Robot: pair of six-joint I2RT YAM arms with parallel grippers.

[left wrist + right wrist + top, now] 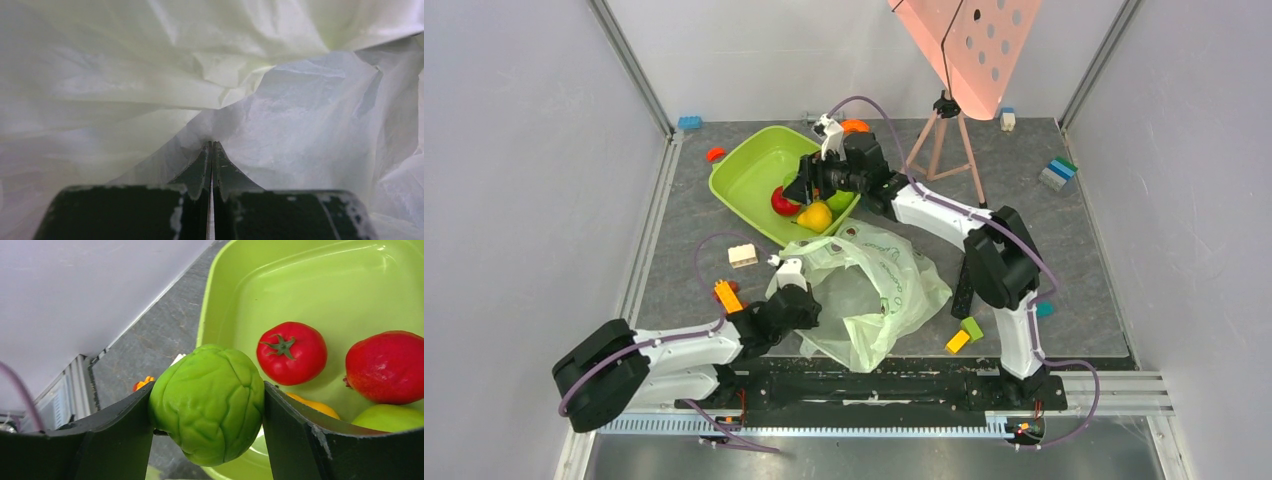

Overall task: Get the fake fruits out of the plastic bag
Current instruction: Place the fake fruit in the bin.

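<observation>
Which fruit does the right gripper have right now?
The wrinkled green round one, clamped in the right gripper; tomato, red apple and pear lie loose in the tub.

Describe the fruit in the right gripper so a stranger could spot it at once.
Find the lime-green tub at the far left of the table; the right gripper hangs over its rim. Between its black fingers sits a round green fruit, wrinkled in lumpy folds, unlike the smooth tomato and red apple lying in the tub.

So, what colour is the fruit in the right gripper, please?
The fruit is bright green all over; the right wrist view shows it best.
</observation>
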